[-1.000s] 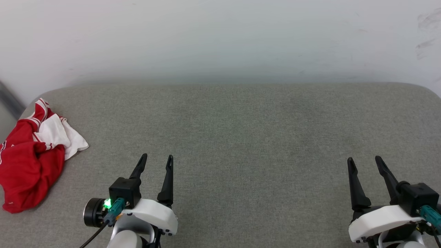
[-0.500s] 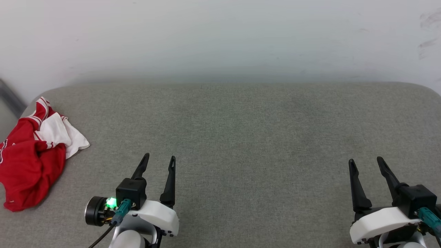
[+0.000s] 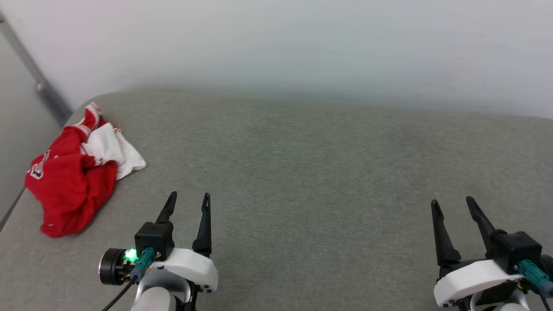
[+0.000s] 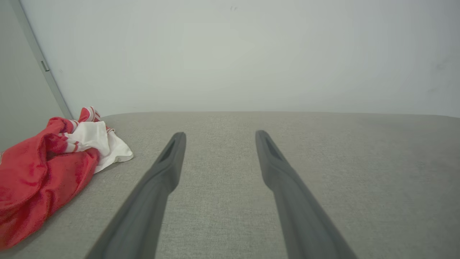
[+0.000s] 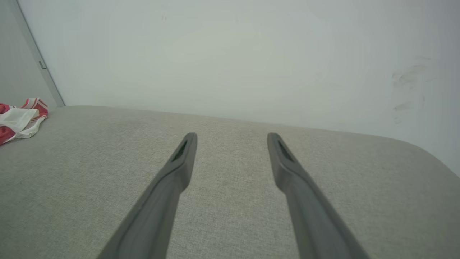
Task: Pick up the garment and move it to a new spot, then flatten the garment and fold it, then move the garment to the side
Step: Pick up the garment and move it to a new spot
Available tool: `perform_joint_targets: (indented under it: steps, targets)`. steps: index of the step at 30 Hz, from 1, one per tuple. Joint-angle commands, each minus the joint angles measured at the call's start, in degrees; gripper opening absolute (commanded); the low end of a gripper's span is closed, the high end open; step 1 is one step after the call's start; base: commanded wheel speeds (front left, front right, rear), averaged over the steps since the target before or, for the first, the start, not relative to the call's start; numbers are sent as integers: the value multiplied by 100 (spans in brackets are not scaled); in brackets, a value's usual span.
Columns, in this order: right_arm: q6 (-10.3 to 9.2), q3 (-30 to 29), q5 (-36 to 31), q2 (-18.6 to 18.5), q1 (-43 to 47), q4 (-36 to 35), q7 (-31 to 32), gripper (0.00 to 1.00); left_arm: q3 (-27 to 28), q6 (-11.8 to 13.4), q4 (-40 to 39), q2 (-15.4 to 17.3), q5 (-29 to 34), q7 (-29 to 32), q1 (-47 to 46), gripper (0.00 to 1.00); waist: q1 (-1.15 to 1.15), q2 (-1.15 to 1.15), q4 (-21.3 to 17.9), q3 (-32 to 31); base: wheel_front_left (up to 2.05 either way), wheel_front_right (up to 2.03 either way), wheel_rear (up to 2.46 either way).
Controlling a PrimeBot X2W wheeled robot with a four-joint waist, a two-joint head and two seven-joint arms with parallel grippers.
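Observation:
The garment (image 3: 73, 177) is a crumpled red jersey with a white sleeve and striped trim, heaped at the far left of the grey padded surface (image 3: 302, 172). My left gripper (image 3: 189, 198) stands open and empty to its lower right, well apart from it. At the lower right my right gripper (image 3: 451, 203) is open and empty too. In the left wrist view the garment (image 4: 46, 169) lies left of the left gripper (image 4: 218, 136). The right wrist view catches the garment (image 5: 18, 120) at its left edge, far from the right gripper (image 5: 231, 137).
A pale wall (image 3: 276, 43) rises behind the surface. A grey strip (image 3: 39, 82) runs down the wall at the left corner. The surface's left edge (image 3: 11, 207) drops off just beside the garment.
The head camera has turned left, so the whole picture shifted right and the garment shows more fully. Both grippers stay open.

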Motion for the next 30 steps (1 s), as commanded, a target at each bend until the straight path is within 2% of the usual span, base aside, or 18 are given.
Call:
perform_joint_targets:
  steps: [1,18,24,30]
  targets:
    - [-2,38,21,5,-37,-58,7,100,33,23,-10,1,-25,-17,-65,100,0,0,335,24,0,0,0]
    - [-3,367,-4,4,-126,-313,140,100,328,74,-70,30,-28,-17,8,100,0,0,2042,33,0,0,0]
    - [-3,477,21,4,-174,-386,181,100,455,72,-106,41,-46,-17,57,100,0,0,2376,55,0,0,0]
    - [-3,585,1,4,-276,-366,260,100,583,73,-187,38,-57,-17,79,100,0,0,2438,149,0,0,0]
